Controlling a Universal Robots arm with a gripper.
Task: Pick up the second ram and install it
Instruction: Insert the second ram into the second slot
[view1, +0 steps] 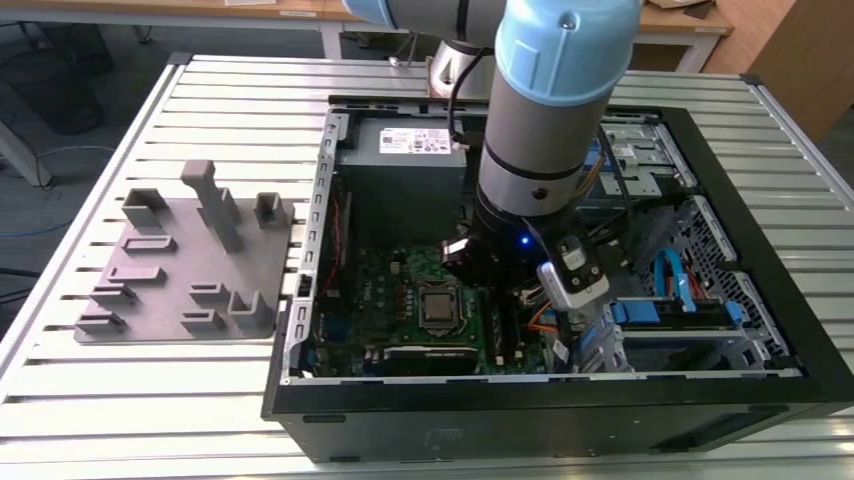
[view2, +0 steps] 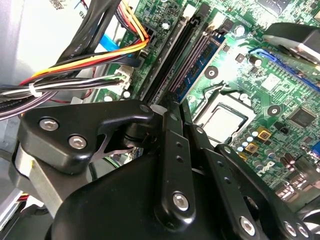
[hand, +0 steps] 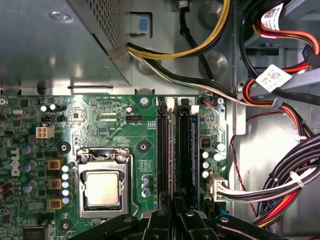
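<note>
The jaws (hand: 176, 210) are pinched narrow at frame bottom, directly over the memory slots (hand: 175, 150) (aligned for seating); the second ram (view2: 197, 67) sits in its slot.

text: "DELL" on the motherboard | power supply label (view1: 420, 141): print too small | cable tags (hand: 272, 77): print too small

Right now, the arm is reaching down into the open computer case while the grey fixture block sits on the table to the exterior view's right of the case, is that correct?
Not quite: the grey fixture block sits to the exterior view's left of the computer case, as the exterior view shows. The arm does reach down into the open case.
</note>
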